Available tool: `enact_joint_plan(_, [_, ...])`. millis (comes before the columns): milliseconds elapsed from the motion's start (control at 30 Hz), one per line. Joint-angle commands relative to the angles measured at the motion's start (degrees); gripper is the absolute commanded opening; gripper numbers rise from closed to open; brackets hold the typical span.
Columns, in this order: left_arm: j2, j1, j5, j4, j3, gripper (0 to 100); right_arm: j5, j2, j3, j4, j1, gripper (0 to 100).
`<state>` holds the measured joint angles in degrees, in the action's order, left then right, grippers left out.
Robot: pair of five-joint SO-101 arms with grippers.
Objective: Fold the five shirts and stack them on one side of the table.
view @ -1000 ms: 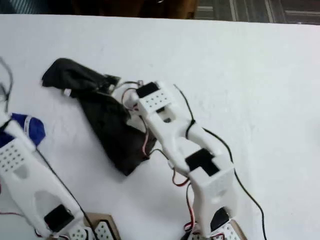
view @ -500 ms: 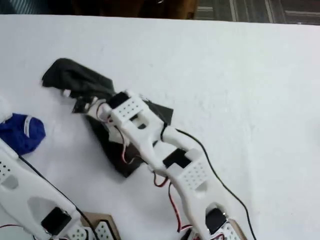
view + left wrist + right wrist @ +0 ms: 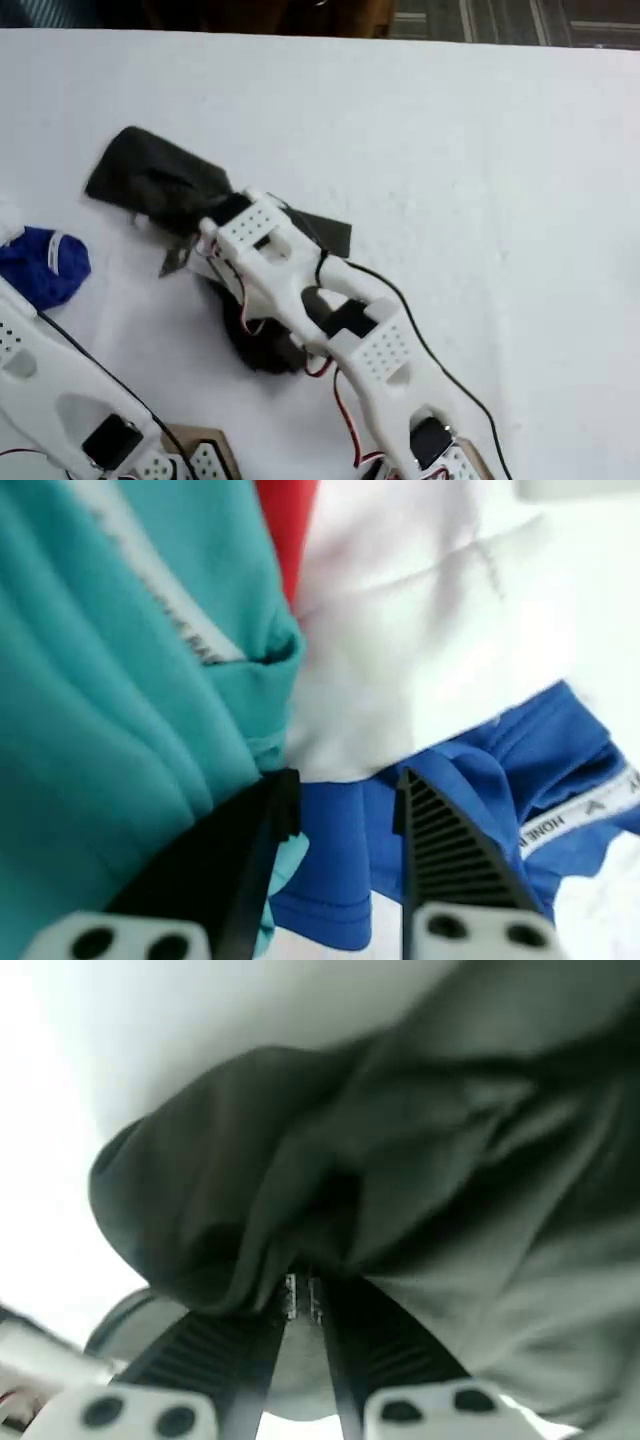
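Right gripper (image 3: 303, 1295) was found clamped tight on a fold of the black shirt (image 3: 150, 178), which lay bunched on the left half of the white table (image 3: 480, 150), partly beneath that arm. Left gripper (image 3: 345, 780) stood with fingers apart, gripping nothing, over the blue shirt (image 3: 470, 780) at the table's left edge, beside a teal shirt (image 3: 100, 680), a white shirt (image 3: 420, 630) and a red shirt (image 3: 285, 520)
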<state>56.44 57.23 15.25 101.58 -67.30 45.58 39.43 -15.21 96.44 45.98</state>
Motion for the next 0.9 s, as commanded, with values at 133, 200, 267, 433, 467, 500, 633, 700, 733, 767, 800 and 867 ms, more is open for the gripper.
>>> enact_joint_plan(133, [-5.1,-8.7,0.88,1.05,0.84,18,0.44,-16.66,19.96,-6.9,3.74,1.8])
enact_joint_plan(200, [-5.27,-11.69,-0.09,1.05,4.18,18,-0.09,-21.23,22.77,-9.63,3.82,1.8])
enact_joint_plan(267, [-5.27,-14.51,-3.34,0.97,8.13,18,-2.81,-24.57,22.68,-10.95,2.86,1.8])
enact_joint_plan(433, [-5.1,-21.63,-8.97,0.7,12.62,18,-8.97,-26.77,19.16,-10.15,-3.56,1.8])
enact_joint_plan(467, [-5.1,-23.38,-8.97,0.7,11.74,18,-9.85,-26.86,18.37,-9.54,-4.88,1.8])
enact_joint_plan(500, [-5.01,-25.05,-8.79,0.7,10.42,18,-10.64,-26.86,17.49,-8.66,-6.11,1.8])
enact_joint_plan(633, [-4.48,-30.68,-5.54,-0.09,7.25,18,-13.01,-26.86,13.1,-3.82,-9.01,1.8])
enact_joint_plan(700, [-4.75,-32.18,-2.81,-0.18,6.81,18,-14.15,-26.95,10.73,-1.36,-9.8,1.8])
enact_joint_plan(733, [-4.92,-32.62,-1.14,-0.18,6.81,18,-14.86,-26.95,9.76,-0.13,-10.07,1.8])
enact_joint_plan(767, [-4.92,-32.97,0.44,-0.88,6.81,18,-15.56,-26.95,8.88,0.84,-10.33,1.8])
enact_joint_plan(800, [-4.92,-33.05,1.49,-2.11,6.81,18,-16.26,-26.95,8.26,1.63,-10.42,1.8])
enact_joint_plan(867, [-4.75,-31.65,2.2,-4.84,6.81,18,-16.97,-26.95,7.74,2.68,-10.51,1.8])
